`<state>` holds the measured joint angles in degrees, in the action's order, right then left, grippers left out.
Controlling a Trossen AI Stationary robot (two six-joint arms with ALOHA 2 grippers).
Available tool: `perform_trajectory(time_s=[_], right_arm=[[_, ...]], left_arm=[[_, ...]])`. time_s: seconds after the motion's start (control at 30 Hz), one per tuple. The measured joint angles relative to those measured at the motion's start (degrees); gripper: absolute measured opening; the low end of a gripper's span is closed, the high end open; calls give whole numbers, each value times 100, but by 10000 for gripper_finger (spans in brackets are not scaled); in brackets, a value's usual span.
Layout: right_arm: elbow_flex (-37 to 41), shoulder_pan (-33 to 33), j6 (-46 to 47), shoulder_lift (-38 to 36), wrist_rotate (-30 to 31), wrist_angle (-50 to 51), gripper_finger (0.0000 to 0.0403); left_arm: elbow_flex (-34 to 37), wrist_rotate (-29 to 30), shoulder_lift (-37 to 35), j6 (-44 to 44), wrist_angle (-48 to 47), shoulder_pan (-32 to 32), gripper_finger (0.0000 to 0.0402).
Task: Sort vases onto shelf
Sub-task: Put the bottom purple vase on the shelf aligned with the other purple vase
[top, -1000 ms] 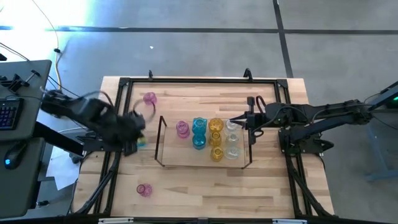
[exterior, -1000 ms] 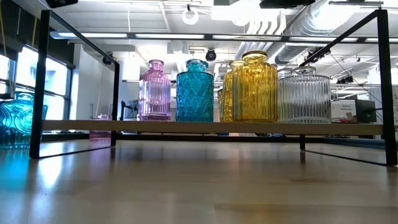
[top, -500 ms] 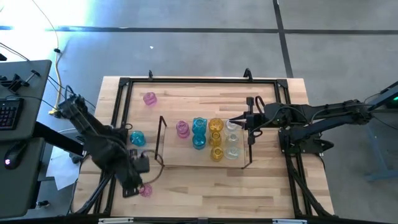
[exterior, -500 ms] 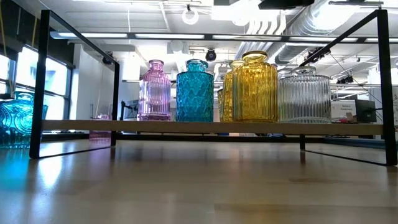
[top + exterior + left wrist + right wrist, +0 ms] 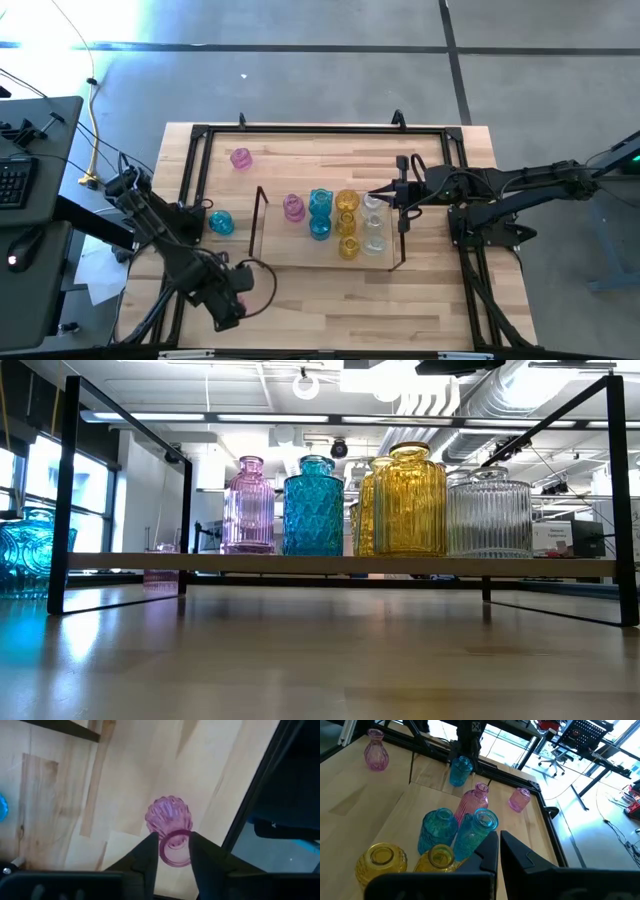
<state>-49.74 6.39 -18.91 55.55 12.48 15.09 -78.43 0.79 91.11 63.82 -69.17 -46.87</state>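
A pink vase [image 5: 169, 816] stands upright on the table near its near left corner. My left gripper [image 5: 172, 836] [image 5: 233, 300] is over it and open, one finger on each side of its mouth. Another pink vase [image 5: 241, 158] stands at the far left. A teal vase [image 5: 221, 222] stands just left of the shelf [image 5: 300, 255]. The shelf carries a pink vase [image 5: 293, 207], two teal [image 5: 320, 200], three yellow [image 5: 347, 202] and three clear vases [image 5: 372, 203]. My right gripper [image 5: 380, 194] [image 5: 498, 840] hovers shut above the shelf's right end. My left gripper comes down from above with its fingers [image 5: 150, 852] on either side of the pink vase's mouth rim [image 5: 175, 854]. I cannot tell whether they touch the rim. The vase stands upright with its base on the table.
A black metal frame [image 5: 190, 190] borders the table, and its left rail runs close beside my left gripper. The shelf's dark wire ends [image 5: 258, 228] stand up from the table. Bare wood [image 5: 340, 300] lies between the shelf and the near edge.
My left gripper has swung from beside the teal vase at the left toward the table's near edge. It now hangs over the pink vase near the corner. The teal vase has kept its place.
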Motion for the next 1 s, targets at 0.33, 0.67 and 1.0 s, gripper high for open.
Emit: perform_trajectory(time_s=[0.33,0.67,1.0], right_arm=[[0,0,90,0,-1,50,0],[0,0,89,0,-1,51,0],[0,0,89,0,-1,52,0]], left_arm=[[8,-141,-9,-239,4,-2,126],[521,-473,-5,-328,400,-2,127],[795,-609,-28,-471,891,-2,127]])
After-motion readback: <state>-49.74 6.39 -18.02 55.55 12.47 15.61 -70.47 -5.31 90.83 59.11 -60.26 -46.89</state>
